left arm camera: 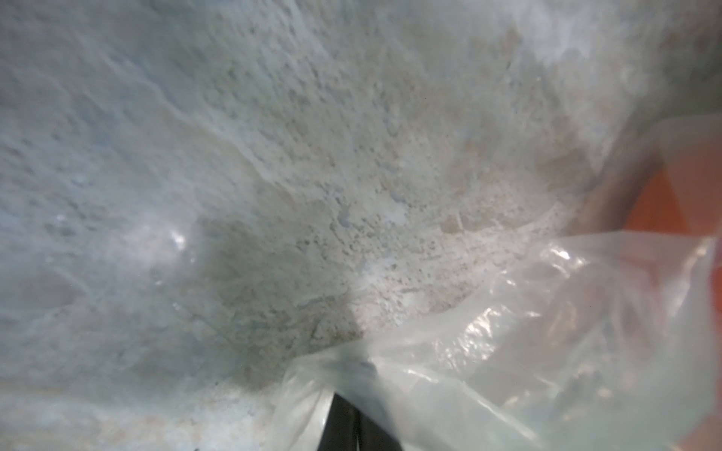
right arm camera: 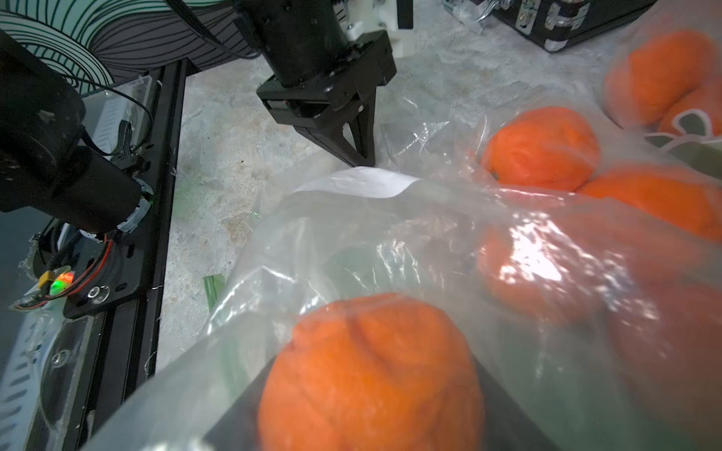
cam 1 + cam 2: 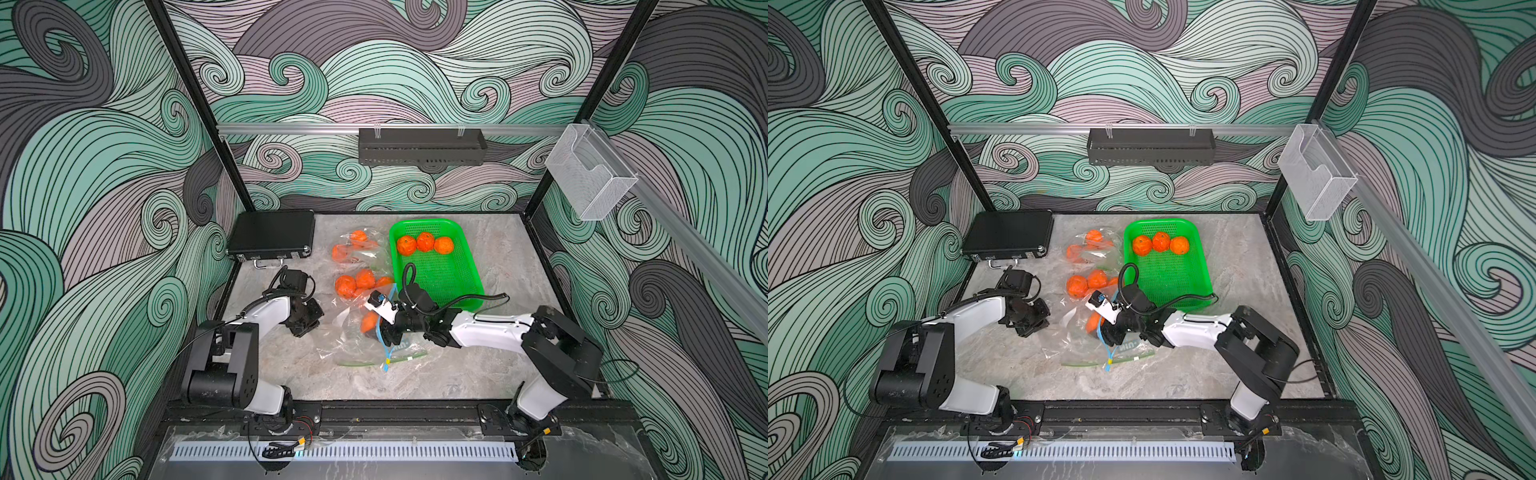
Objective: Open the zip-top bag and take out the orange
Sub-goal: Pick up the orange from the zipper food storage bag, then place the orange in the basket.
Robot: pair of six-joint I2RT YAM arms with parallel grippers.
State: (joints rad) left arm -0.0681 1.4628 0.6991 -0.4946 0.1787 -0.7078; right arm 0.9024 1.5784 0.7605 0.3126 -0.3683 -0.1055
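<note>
Risk is slippage: left gripper (image 2: 361,158) sits pinched shut on the zip-top bag (image 2: 351,234) corner, right gripper (image 3: 379,332) is inside it, jaws wide around the orange (image 2: 371,371), grip unclear, so trapped bag wall may make the orange slip or drag the bag.

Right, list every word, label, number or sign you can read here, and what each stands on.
Pale blue print on the clear plastic zip-top bag: a few letters, too blurred and partly hidden to read.
White patch at that bag's edge: no writing visible.
Nothing else in any view carries legible text.
</note>
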